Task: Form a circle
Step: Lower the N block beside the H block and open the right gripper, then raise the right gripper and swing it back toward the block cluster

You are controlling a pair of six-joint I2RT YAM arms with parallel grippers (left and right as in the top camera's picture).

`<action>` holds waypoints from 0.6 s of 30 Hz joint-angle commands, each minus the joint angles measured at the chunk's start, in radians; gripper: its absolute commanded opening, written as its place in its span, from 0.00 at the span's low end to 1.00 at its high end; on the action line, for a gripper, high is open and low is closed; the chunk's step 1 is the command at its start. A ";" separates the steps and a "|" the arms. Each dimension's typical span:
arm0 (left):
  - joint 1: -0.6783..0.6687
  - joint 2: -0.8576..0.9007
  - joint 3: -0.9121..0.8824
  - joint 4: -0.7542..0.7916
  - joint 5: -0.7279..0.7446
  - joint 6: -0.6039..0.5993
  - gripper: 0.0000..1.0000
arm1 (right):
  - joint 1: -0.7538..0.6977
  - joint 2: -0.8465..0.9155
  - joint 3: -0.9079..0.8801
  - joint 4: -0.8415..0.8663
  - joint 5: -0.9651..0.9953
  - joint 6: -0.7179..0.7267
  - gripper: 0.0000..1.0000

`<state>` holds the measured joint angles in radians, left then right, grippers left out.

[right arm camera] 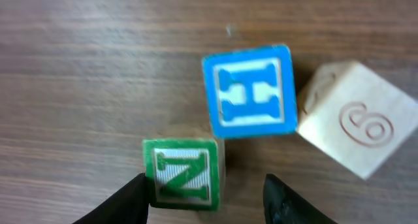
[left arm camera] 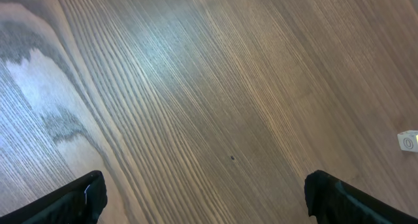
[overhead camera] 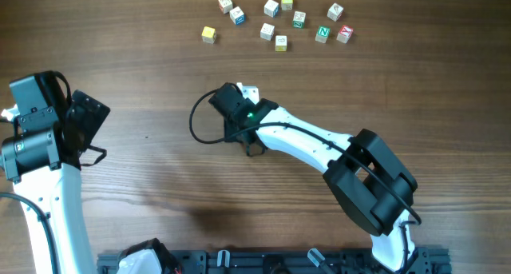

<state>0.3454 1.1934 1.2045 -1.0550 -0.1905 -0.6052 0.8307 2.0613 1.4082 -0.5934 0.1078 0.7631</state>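
Brown table (overhead camera: 160, 186), fine darker wood grain. Blue cube (right arm camera: 248, 92): blue border, white face, blue letter H. Green cube (right arm camera: 183, 173): green border, white face, green N. Cream cube (right arm camera: 356, 123), plain, with pressed round sign. Near far edge, loose cubes (overhead camera: 267, 31) cream, yellow, green, red. Black right claw (right arm camera: 207, 198), white arm (overhead camera: 311, 142).

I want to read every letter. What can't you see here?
Overhead: the right gripper hides what's under it.
Overhead: loose cubes, letters mostly too small.
Left wrist: right edge cuts one cube.
Right wrist: cream cube, blurry mark, six or nine.
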 commanded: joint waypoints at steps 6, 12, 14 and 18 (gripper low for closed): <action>0.006 -0.006 0.007 -0.002 -0.020 -0.013 1.00 | 0.004 0.002 -0.007 -0.050 -0.068 -0.012 0.67; 0.006 -0.006 0.007 -0.002 -0.020 -0.013 1.00 | 0.004 -0.004 -0.007 -0.048 -0.072 -0.012 0.67; 0.006 -0.006 0.007 -0.002 -0.020 -0.013 1.00 | 0.004 -0.004 -0.007 -0.048 -0.089 -0.012 0.67; 0.006 -0.006 0.007 -0.002 -0.020 -0.013 1.00 | 0.004 -0.006 -0.007 -0.055 -0.126 -0.027 0.85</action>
<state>0.3454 1.1934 1.2045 -1.0554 -0.1905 -0.6052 0.8307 2.0613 1.4082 -0.6434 0.0254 0.7532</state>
